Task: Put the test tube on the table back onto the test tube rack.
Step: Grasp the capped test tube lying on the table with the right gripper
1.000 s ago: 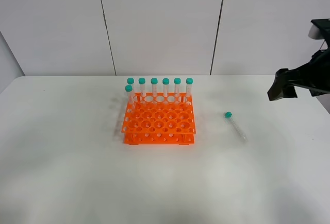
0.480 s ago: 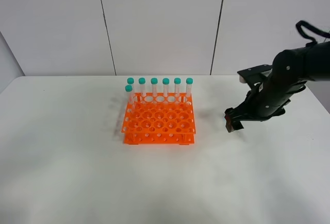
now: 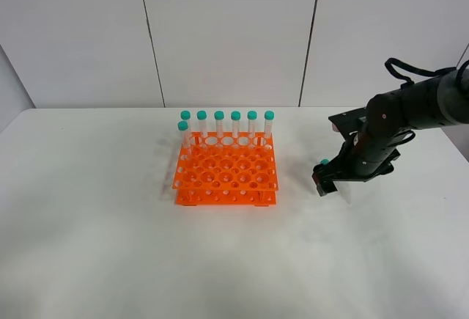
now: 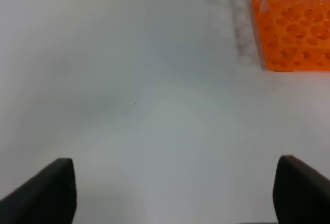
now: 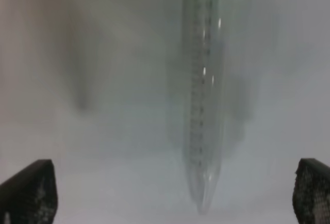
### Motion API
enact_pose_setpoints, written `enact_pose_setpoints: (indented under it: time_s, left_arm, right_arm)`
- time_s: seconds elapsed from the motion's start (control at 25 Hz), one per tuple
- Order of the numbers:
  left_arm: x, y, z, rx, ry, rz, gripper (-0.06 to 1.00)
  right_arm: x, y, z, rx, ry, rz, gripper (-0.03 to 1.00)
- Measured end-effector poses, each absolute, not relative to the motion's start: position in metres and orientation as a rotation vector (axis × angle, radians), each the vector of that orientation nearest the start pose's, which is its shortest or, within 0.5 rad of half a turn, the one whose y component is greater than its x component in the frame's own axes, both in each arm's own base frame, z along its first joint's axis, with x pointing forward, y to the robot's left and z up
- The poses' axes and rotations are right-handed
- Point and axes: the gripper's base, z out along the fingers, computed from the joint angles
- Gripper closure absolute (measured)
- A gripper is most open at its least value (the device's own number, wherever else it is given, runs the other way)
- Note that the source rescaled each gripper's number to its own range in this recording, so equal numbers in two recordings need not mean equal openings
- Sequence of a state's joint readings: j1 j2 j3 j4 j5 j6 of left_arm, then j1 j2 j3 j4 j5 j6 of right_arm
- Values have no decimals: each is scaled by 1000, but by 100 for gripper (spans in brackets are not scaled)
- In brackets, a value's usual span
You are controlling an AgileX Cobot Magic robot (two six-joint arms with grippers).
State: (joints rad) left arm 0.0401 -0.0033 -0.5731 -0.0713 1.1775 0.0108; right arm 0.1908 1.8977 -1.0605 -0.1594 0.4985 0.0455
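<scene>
The left gripper (image 4: 175, 198) hangs spread and idle, left of the test tube rack (image 3: 226, 176) with its 7 capped tubes (image 3: 235, 116). Within 1 second the right gripper (image 5: 171, 195) has swung down, spread astride the test tube (image 5: 203, 105) lying on the table (image 3: 110, 246). Closing on it looks next.

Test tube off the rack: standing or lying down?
Lying down: the test tube rests lengthwise on the table, within the open right end effector.

High camera overlooks the table (image 3: 88, 246); left wrist shares its rack (image 3: 226, 172) — right wrist perhaps nearest
</scene>
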Motion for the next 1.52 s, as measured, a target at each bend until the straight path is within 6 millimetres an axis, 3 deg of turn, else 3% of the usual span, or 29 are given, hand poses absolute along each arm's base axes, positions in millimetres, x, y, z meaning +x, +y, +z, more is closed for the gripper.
enact_pose_setpoints:
  time_s: [0.24, 0.64, 0.96, 1.52]
  left_arm:
    - [-19, -7, 288, -19, 2083, -54, 2]
    - [-19, -7, 288, -19, 2083, -54, 2]
    - [-19, -7, 288, -19, 2083, -54, 2]
    - [-19, -7, 288, -19, 2083, -54, 2]
  right_arm:
    - [364, 65, 147, -285, 2777, -46, 1]
    - [379, 68, 141, -241, 2913, -57, 2]
    - [381, 67, 119, -242, 3009, -80, 2]
    - [393, 70, 109, -223, 3018, -86, 3]
